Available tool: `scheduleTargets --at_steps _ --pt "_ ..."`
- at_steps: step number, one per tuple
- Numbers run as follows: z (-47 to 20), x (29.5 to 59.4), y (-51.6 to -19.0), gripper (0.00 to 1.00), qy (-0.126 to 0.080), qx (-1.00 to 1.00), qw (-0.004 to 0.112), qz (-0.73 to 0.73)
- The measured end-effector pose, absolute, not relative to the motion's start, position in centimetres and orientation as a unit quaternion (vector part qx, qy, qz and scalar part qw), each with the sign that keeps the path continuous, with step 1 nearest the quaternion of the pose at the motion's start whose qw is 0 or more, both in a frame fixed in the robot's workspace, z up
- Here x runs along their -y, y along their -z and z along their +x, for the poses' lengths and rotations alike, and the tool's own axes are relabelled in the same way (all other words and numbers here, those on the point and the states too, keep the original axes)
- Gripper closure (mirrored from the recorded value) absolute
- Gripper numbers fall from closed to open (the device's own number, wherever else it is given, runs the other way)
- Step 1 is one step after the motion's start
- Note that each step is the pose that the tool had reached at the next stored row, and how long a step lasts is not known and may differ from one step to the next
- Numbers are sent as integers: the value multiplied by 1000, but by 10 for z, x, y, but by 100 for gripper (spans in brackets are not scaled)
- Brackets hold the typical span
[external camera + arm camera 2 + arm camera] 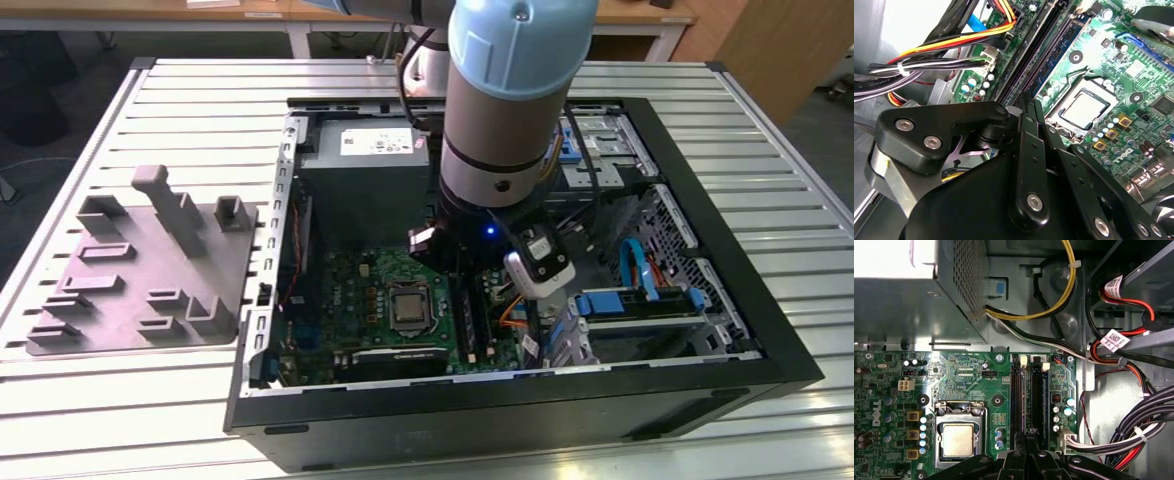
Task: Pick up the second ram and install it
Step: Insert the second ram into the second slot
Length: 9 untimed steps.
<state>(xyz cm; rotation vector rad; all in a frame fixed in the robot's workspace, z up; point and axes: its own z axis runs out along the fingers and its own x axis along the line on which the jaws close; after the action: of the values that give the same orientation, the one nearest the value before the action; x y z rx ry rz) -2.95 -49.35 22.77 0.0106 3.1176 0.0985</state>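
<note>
My gripper (1028, 439) (1030, 107) is deep in the open computer case (534, 395), low over the green motherboard (969, 375). Its black fingers are drawn together and shut. Their tips rest at the two long dark memory slots (1037, 400) (1026, 55) (467, 310) beside the processor socket (958, 439) (1085, 107). No ram stands out from the dark slots, and I see no stick between the fingers. The arm's blue-grey wrist (514, 100) hides the fingertips in the exterior view.
A power supply box (363, 150) (904, 295) fills the case's far end. Bundled cables (1134, 437) (944, 50) crowd one side of the slots. Drive bays with blue parts (634, 300) sit on the exterior view's right. A grey parts fixture (134, 270) lies outside the case.
</note>
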Motion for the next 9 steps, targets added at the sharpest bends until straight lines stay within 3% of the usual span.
scheduleTargets --at_steps 9 --pt "-30 494 -227 88 -32 -999 11 3"
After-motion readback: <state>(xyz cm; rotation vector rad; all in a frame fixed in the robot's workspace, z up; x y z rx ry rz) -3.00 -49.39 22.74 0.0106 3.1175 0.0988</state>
